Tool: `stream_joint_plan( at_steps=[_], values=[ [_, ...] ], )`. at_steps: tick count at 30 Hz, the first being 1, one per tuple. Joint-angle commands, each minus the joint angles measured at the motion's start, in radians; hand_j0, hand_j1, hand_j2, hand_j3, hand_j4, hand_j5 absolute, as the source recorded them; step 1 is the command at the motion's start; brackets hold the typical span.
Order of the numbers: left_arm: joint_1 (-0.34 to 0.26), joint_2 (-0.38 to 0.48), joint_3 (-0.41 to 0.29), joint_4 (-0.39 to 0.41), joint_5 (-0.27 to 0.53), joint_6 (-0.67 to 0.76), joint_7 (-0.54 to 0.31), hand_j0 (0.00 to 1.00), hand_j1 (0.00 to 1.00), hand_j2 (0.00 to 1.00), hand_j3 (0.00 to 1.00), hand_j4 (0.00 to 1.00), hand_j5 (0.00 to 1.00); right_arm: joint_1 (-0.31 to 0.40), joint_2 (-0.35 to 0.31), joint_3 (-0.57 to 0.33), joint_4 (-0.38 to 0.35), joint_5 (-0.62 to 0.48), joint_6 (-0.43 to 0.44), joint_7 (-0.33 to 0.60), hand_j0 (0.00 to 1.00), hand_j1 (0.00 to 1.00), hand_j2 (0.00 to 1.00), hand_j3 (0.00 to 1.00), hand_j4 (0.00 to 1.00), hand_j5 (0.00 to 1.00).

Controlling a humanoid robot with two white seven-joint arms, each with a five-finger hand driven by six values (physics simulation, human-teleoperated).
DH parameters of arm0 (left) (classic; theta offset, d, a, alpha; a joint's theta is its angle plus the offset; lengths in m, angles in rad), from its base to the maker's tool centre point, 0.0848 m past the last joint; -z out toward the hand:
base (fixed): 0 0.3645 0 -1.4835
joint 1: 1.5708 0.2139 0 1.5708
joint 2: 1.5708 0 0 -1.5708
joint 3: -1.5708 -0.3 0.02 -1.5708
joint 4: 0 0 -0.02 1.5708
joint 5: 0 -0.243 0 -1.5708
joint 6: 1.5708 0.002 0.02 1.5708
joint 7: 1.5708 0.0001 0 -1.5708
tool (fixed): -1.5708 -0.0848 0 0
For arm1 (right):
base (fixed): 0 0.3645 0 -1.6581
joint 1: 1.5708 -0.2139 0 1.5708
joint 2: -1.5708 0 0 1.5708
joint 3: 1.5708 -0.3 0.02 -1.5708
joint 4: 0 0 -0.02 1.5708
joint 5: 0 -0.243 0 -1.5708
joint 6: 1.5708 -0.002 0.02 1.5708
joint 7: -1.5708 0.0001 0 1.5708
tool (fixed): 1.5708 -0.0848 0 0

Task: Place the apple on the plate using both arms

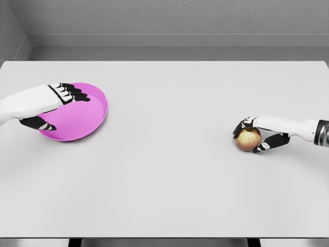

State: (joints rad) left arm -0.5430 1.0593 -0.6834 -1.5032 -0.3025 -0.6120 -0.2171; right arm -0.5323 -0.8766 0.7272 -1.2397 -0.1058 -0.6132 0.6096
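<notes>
A round pink plate (95,121) lies at the left of the white table (164,180). My left hand (67,110) reaches over the plate's left part, with its fingers (77,93) stretched out above the dish and the thumb at the near-left rim. Fingers and thumb stand wide apart and do not pinch the rim. At the right, a red-yellow apple (248,139) sits on the table. My right hand (248,140) wraps it, fingers curled over its top and left, thumb under its right side.
The table's front edge runs along the bottom of the view. A grey wall stands behind the far edge. Between plate and apple lies a wide stretch of bare tabletop.
</notes>
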Motion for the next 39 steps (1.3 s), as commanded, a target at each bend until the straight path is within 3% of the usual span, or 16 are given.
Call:
stream_joint_plan(
  at_steps=[1,7,11,15,20,23,26,28,29,35,39],
  values=[
    [0.0,0.001,0.001,0.0,0.006,0.001,-0.002,1.0,1.0,1.0,1.0,1.0,1.0,0.0,-0.001,0.0,-0.001,-0.012,0.002,0.001,0.39,0.39,0.39,0.39,0.39,0.39],
    [0.0,0.001,0.002,0.0,0.006,0.001,-0.002,1.0,1.0,1.0,1.0,1.0,1.0,-0.037,0.044,-0.002,-0.055,-0.058,0.002,0.001,0.43,0.43,0.43,0.43,0.43,0.43],
    [0.0,0.001,0.001,0.0,0.006,0.001,-0.002,1.0,1.0,1.0,1.0,1.0,1.0,-0.086,0.14,0.012,-0.061,-0.057,0.002,0.001,0.43,0.43,0.43,0.43,0.43,0.43],
    [0.0,0.001,0.001,0.0,0.006,0.001,-0.002,1.0,1.0,1.0,1.0,1.0,1.0,-0.152,0.278,0.052,-0.061,-0.051,0.035,0.001,0.44,0.44,0.44,0.44,0.44,0.44],
    [0.0,0.001,0.001,0.0,0.006,0.001,-0.004,1.0,1.0,1.0,1.0,1.0,1.0,-0.187,0.366,0.118,-0.066,-0.046,0.055,0.001,0.45,0.45,0.45,0.45,0.45,0.45],
    [0.0,0.001,0.001,0.0,0.006,0.001,-0.004,1.0,1.0,1.0,1.0,1.0,1.0,-0.189,0.367,0.121,-0.083,-0.045,0.052,0.001,0.46,0.46,0.46,0.46,0.46,0.46],
    [0.0,0.001,0.001,0.0,0.006,0.001,-0.004,1.0,1.0,1.0,1.0,1.0,1.0,-0.192,0.367,0.115,-0.086,-0.043,0.043,0.001,0.56,0.56,0.56,0.56,0.56,0.56],
    [0.0,-0.005,0.001,0.0,0.006,0.001,-0.004,1.0,1.0,1.0,1.0,1.0,1.0,-0.192,0.364,0.103,-0.101,-0.04,0.036,0.001,1.0,1.0,1.0,1.0,1.0,1.0],
    [0.0,-0.005,0.001,0.0,0.006,0.001,-0.004,1.0,1.0,1.0,1.0,1.0,1.0,-0.192,0.358,0.092,-0.101,-0.04,0.004,0.001,1.0,1.0,1.0,1.0,1.0,1.0],
    [0.0,-0.007,0.001,0.0,0.006,0.001,-0.004,1.0,1.0,1.0,1.0,1.0,1.0,-0.173,0.308,0.037,-0.101,-0.04,0.002,0.001,1.0,1.0,1.0,1.0,1.0,1.0],
    [0.0,-0.007,0.002,0.0,0.0,0.001,-0.005,1.0,1.0,1.0,1.0,1.0,1.0,-0.083,0.232,-0.25,-0.101,-0.051,0.002,0.001,1.0,1.0,1.0,1.0,1.0,1.0]
  ],
)
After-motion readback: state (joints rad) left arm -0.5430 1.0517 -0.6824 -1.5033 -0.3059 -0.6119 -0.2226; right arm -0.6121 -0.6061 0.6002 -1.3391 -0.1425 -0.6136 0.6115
